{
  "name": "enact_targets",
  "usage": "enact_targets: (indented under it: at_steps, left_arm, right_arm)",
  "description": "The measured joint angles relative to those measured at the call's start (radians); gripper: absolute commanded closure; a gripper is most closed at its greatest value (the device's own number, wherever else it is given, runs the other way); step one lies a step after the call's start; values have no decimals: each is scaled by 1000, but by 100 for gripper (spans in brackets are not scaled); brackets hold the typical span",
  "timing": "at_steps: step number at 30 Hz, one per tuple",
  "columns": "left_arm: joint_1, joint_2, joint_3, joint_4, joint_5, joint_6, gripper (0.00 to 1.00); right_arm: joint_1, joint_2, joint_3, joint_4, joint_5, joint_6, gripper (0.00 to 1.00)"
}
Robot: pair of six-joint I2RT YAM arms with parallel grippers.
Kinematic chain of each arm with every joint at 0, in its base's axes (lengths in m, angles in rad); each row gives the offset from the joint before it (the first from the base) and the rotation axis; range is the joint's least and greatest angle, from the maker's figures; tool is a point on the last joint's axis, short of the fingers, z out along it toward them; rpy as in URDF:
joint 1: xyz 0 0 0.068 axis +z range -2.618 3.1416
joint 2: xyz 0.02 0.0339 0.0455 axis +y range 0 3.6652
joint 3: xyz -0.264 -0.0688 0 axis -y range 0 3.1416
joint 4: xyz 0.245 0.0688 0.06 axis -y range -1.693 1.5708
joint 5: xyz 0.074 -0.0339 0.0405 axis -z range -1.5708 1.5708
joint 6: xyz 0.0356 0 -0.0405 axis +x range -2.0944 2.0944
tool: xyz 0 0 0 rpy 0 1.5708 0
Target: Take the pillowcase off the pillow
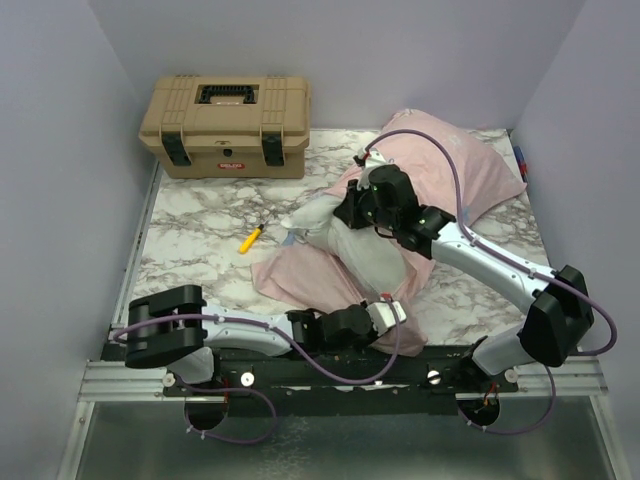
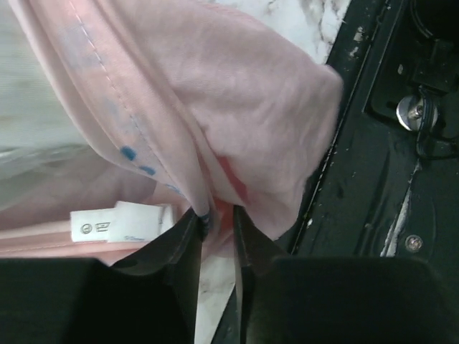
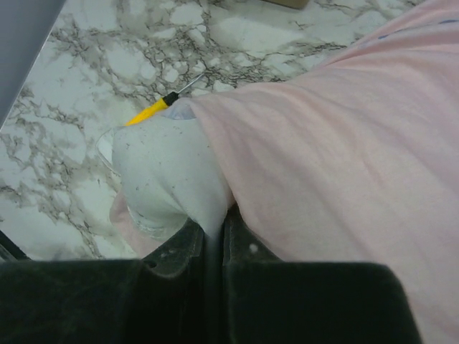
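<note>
Two claws are at opposite parts: the left claw is letting go of the pillowcase hem, and the right claw is pinched together on a bared corner of the pillow, pink cloth bunched just beside it. Peeling looks about midway; the next move calls for the left claw to take a new hold near the right one.

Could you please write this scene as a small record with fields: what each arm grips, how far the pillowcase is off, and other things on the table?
left arm: jaws opening at a fold of the pillowcase, by the near edge of the table
right arm: jaws shut on a corner of the pillow
pillowcase state: partly off, pale pink inside showing; white pillow bare in the middle
other things: yellow screwdriver, tan toolbox
</note>
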Motion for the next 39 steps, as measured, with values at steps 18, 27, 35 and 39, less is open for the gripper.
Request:
enact_targets:
  at_steps: [18, 27, 35, 39]
  left_arm:
    - [-95, -182, 64, -89, -118, -45, 11]
    - [140, -386, 3, -68, -175, -233, 5]
    - [395, -422, -52, -18, -115, -470, 5]
    - [451, -382, -62, 48, -46, -567, 4]
  right_arm:
    - [-22, 17, 9, 86, -43, 10, 99]
    - [-22, -3, -24, 99, -45, 8, 99]
    - [-23, -16, -38, 100, -45, 9, 99]
    - [-23, -16, -40, 100, -55, 12, 99]
